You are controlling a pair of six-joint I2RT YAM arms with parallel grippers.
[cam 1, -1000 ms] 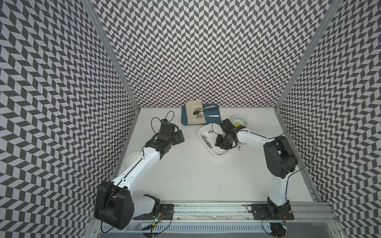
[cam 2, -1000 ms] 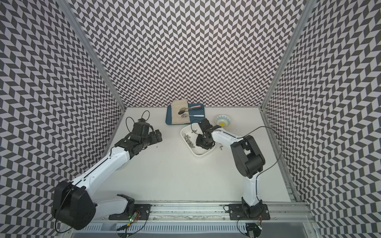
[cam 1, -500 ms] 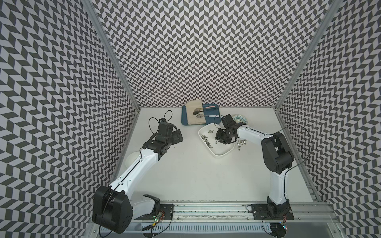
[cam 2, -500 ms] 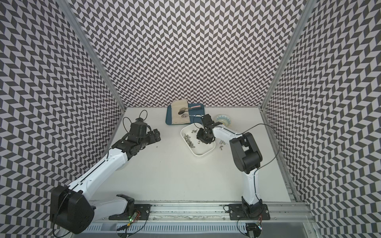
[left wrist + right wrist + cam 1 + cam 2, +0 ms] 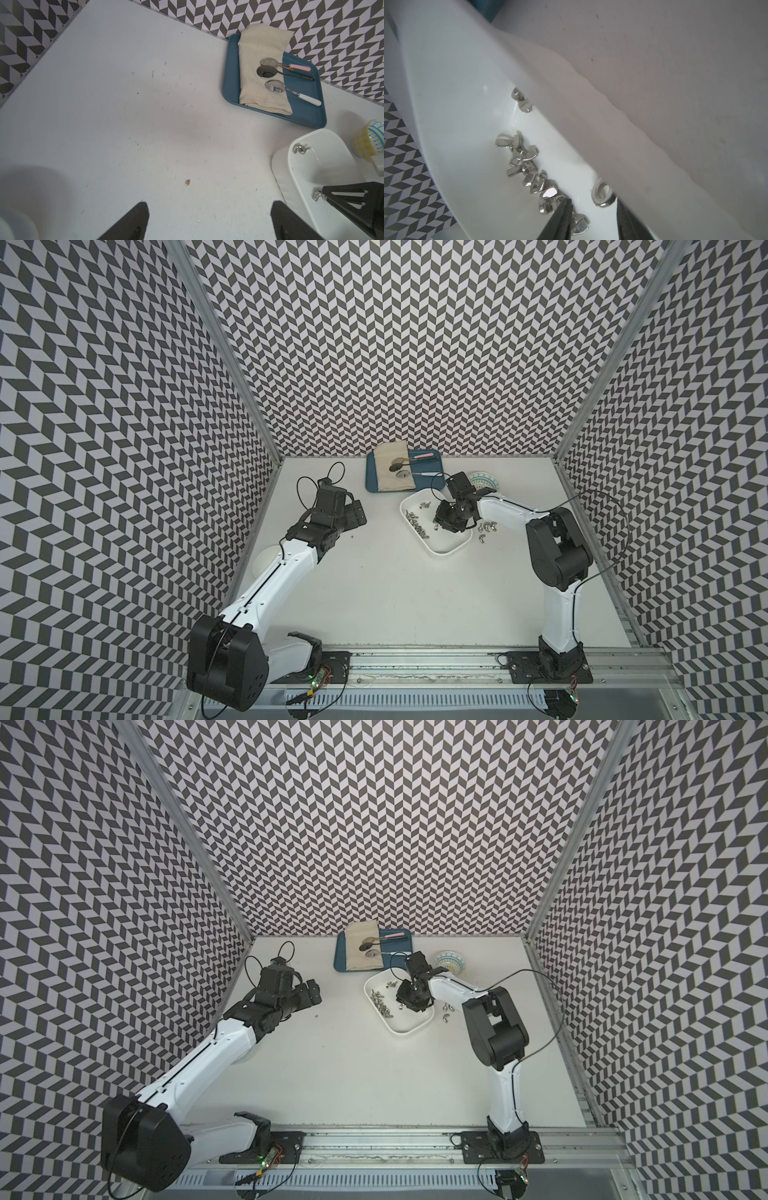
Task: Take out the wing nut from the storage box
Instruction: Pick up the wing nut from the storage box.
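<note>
**Right gripper down in the storage box, at a lone nut**

The storage box sits toward the back right of the table. One corner is just beside the blue tray, and the patterned bowl is near. Wide bare tabletop lies in front of the box and between the arms.

Wing nuts line the long wall that faces the left arm. A few loose nuts lie on the table just outside the opposite wall. The right gripper reaches in at a lone nut apart from the row. Its fingers are narrowly apart and clamp nothing, and that nut lies just past the tips.

The left gripper hovers over bare table, fingers wide. The tray holds a folded cloth and three spoons.
</note>
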